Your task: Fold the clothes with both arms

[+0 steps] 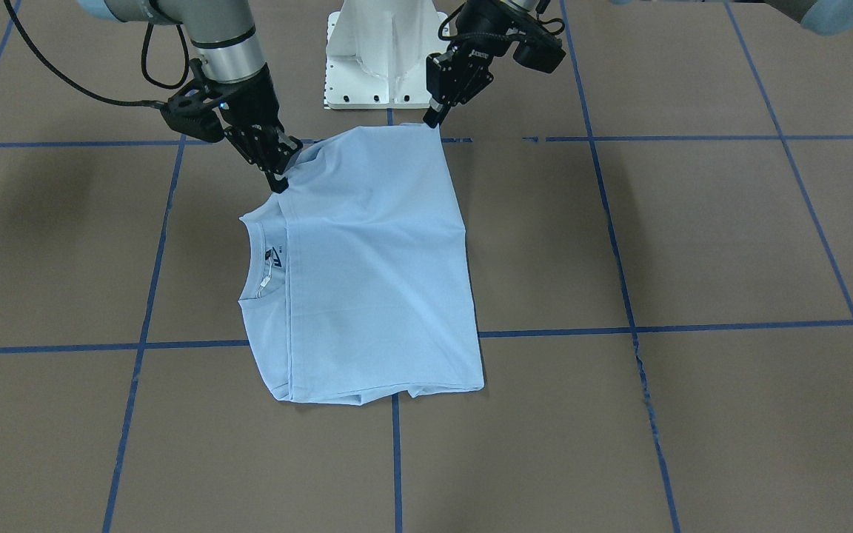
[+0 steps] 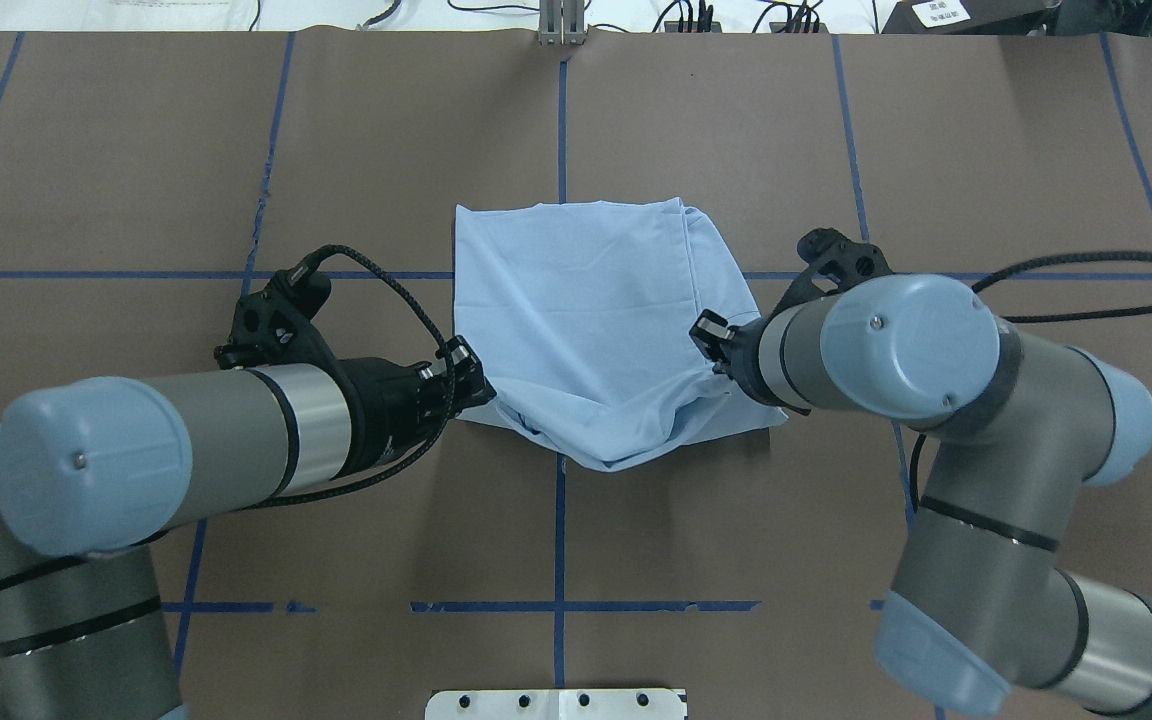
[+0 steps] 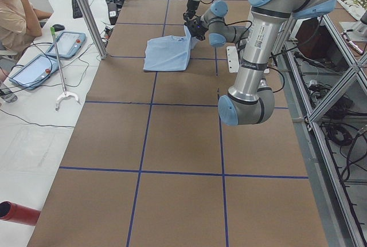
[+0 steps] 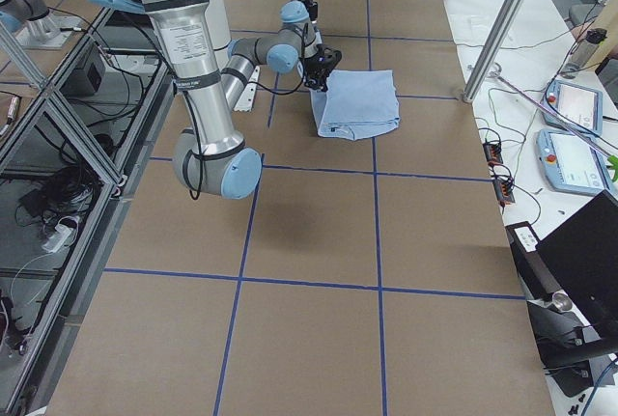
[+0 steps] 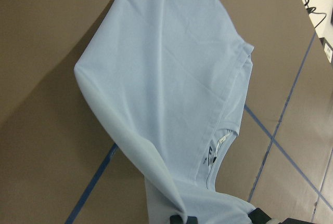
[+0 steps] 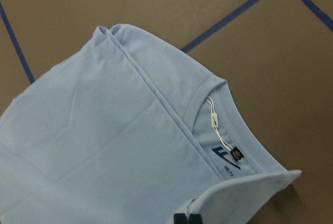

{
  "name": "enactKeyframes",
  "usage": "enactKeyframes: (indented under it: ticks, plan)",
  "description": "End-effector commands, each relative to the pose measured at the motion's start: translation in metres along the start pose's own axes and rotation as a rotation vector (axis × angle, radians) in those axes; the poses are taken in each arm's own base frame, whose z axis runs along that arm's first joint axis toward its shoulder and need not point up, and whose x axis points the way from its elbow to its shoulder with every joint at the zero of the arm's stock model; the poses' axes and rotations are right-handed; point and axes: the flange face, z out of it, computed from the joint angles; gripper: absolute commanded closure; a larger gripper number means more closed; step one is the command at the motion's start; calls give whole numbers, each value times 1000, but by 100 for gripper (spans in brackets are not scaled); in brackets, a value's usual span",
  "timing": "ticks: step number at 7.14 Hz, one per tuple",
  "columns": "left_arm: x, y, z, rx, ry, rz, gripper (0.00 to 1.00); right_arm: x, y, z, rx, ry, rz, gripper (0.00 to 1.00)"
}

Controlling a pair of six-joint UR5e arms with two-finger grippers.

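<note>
The light blue T-shirt (image 1: 375,266) lies folded over on the brown worktop (image 1: 693,244), in its middle, just in front of the white pedestal base (image 1: 375,59). Its round collar (image 1: 252,259) faces the right arm's side, and the dark neck label (image 6: 229,156) shows inside the opening. The far edge, away from the robot, rests flat across a blue tape line (image 1: 397,459).

The left pincer (image 1: 434,118) is clamped on the shirt's near corner, its 2 fingers drawn together on the cloth and holding that corner well off the worktop. The right pincer (image 1: 278,181) is clamped on the near edge at the collar end, pinching a fold of fabric just beside the shoulder seam. In both wrist views the cloth runs down into the dark fingertips (image 5: 179,219) at the bottom edge. Between the 2 grips the near edge of the shirt sags.
</note>
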Motion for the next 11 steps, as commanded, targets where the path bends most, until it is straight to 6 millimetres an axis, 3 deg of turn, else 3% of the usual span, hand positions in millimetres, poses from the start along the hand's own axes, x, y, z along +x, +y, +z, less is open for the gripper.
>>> enactKeyframes:
  ticks: [1, 3, 4, 5, 6, 7, 8, 9, 10, 11]
  plan:
    - [13, -45, 42, 101, -34, 45, 100, -34, -44, 25, 1, 40, -5, 100]
    - [18, -67, 81, 136, -36, 55, 100, -62, -60, 56, 21, 60, 12, 100]
    - [23, -87, 104, 163, -35, 70, 100, -70, -79, 78, 26, 47, 25, 100]
    - [19, -116, 126, 199, -44, 114, 100, -77, -100, 103, 14, 59, -22, 100]
    - [2, -155, 160, 235, -44, 150, 100, -90, -127, 133, -15, 109, -110, 100]
    - [-10, -206, 212, 288, -71, 217, 62, -105, -161, 172, -10, 122, -216, 38]
    - [-18, -236, 221, 313, -69, 285, 1, -79, -223, 204, 28, 95, -432, 0]
    - [-30, -243, 218, 316, -68, 284, 0, -69, -282, 181, 33, 95, -502, 0]
    - [-24, -242, 211, 316, -50, 286, 0, -58, -312, 166, 2, 86, -507, 0]
    - [-25, -240, 195, 307, -31, 293, 0, -47, -316, 160, -19, 77, -503, 0]
